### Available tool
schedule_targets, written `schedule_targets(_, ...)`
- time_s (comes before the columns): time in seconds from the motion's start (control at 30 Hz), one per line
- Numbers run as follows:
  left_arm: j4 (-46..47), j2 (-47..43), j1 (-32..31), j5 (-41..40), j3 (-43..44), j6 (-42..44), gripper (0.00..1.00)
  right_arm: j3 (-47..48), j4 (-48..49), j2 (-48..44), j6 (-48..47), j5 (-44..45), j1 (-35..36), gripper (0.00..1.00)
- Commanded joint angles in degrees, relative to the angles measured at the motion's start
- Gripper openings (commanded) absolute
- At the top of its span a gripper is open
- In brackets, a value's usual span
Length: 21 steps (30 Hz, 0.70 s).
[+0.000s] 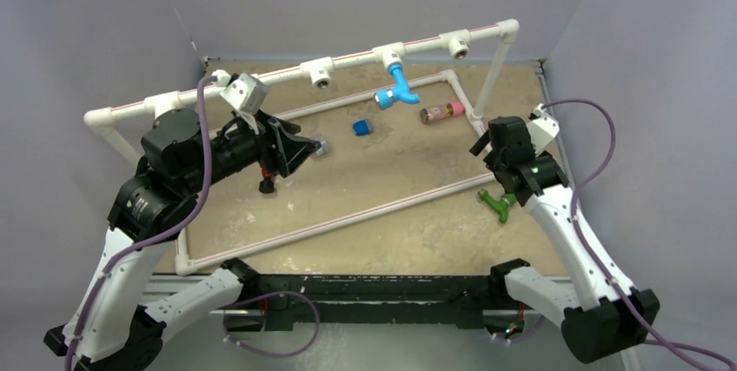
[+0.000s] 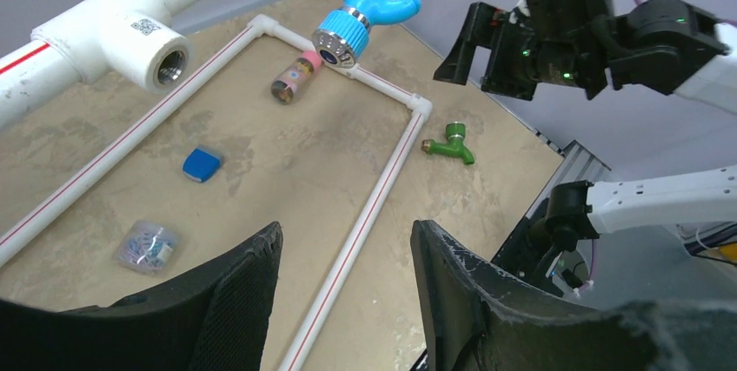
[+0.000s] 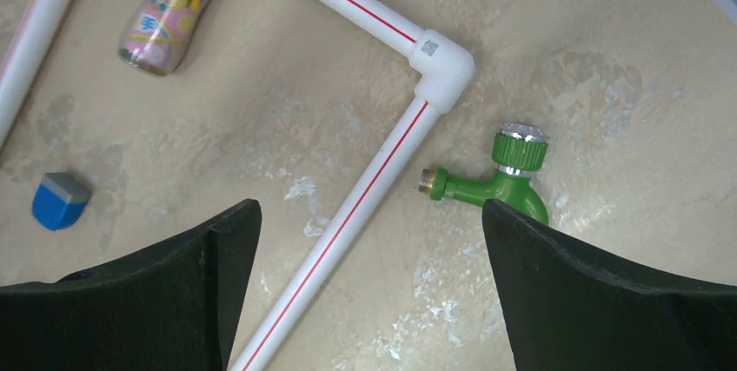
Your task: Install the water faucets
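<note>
Green faucet (image 3: 494, 188) just outside pipe frame (image 3: 374, 182)

Blue faucet (image 1: 397, 84) mounted on raised white pipe rail (image 1: 426, 44), hanging down, silver-capped knob facing left. Green faucet (image 1: 498, 204) loose, on its side just outside floor pipe (image 1: 391, 206), brass thread toward it.

We read no words or numbers anywhere. Small square code stamp on white T-fitting (image 2: 117, 30), another on pipe elbow (image 3: 441, 65). Pink-capped bottle (image 3: 169, 10) has a colourful label, print illegible.
</note>
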Motion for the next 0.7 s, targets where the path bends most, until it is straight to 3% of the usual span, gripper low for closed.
schedule_targets(0.0, 2.40, -1.08, -0.35, 0.10, 0.10, -2.47, 0.55, -3.93, 4.78, 4.76, 2.09, -6.18, -5.23, 0.99)
schedule_targets(0.4, 2.49, -1.03, -0.34, 3.08, -3.04, -2.80, 0.55, -15.11, 15.18, 15.70, 11.10, -7.68, -16.04, 0.98)
schedule_targets(0.67, 2.32, -2.07, -1.54, 3.06, -5.04, -1.63, 0.55, -21.95, 18.16, 14.44, 15.04, -8.82, -20.39, 0.94)
